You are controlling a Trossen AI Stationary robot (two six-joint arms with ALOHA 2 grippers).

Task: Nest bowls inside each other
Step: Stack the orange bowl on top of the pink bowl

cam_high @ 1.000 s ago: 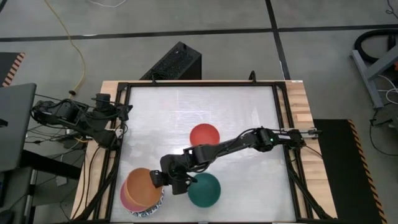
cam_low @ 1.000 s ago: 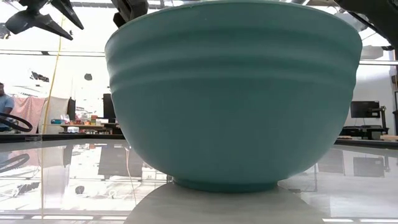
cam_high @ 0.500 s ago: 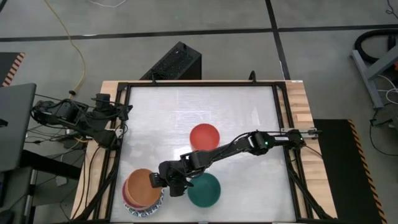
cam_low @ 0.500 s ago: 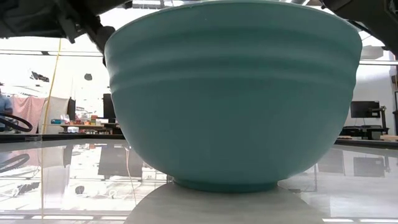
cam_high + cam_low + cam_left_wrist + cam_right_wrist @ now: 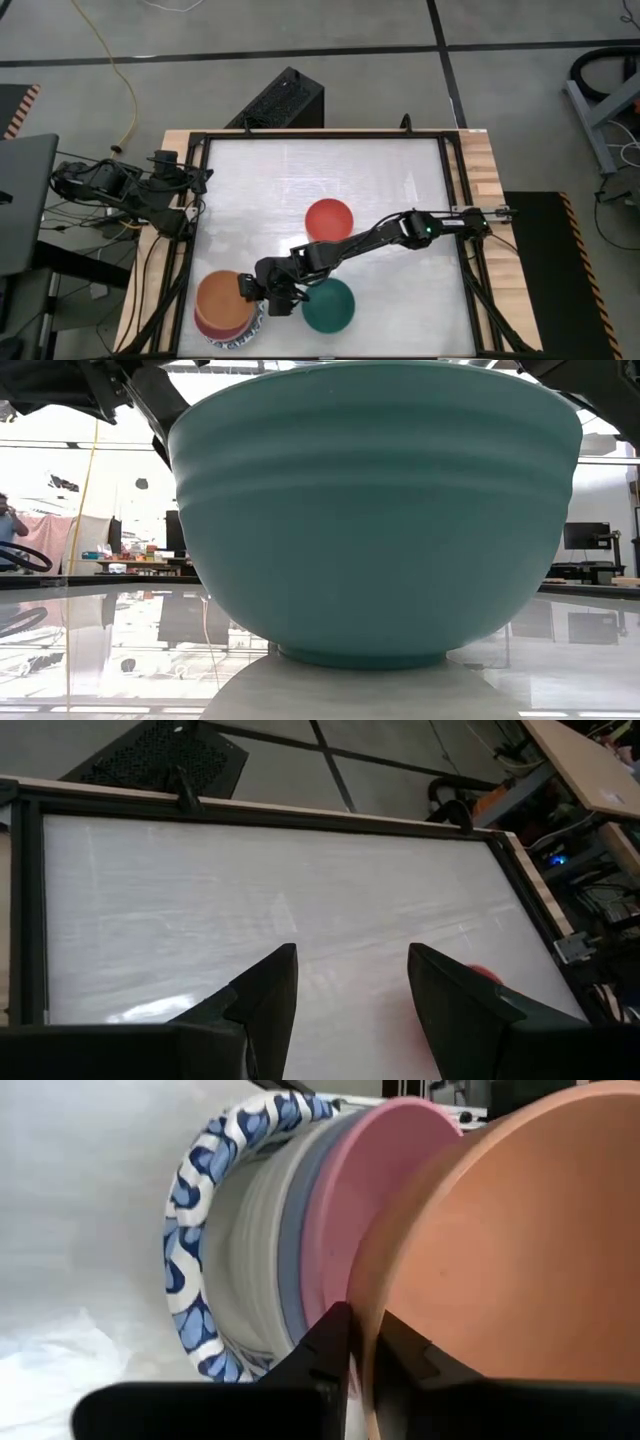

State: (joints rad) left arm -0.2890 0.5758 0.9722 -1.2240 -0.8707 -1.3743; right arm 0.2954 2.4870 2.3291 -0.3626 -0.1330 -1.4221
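Right claw (image 5: 252, 291) sits at the orange bowl (image 5: 221, 297), its fingers (image 5: 325, 1342) straddling that bowl's rim — one inside, one outside — pinching it. That bowl tops a nested stack: pink bowl (image 5: 355, 1200), then a blue-patterned bowl (image 5: 205, 1230). Beside it stand the green bowl (image 5: 328, 305) and red bowl (image 5: 329, 220) on the counter (image 5: 300, 170). Left claw (image 5: 350, 990) waits at the counter's edge, spread.

A pale, glossy white table (image 5: 300, 175) framed in black rails carries a plain red round bowl (image 5: 329, 219), a dark green round bowl (image 5: 329, 306), and a stack of nested bowls (image 5: 225, 308) near the left front corner.
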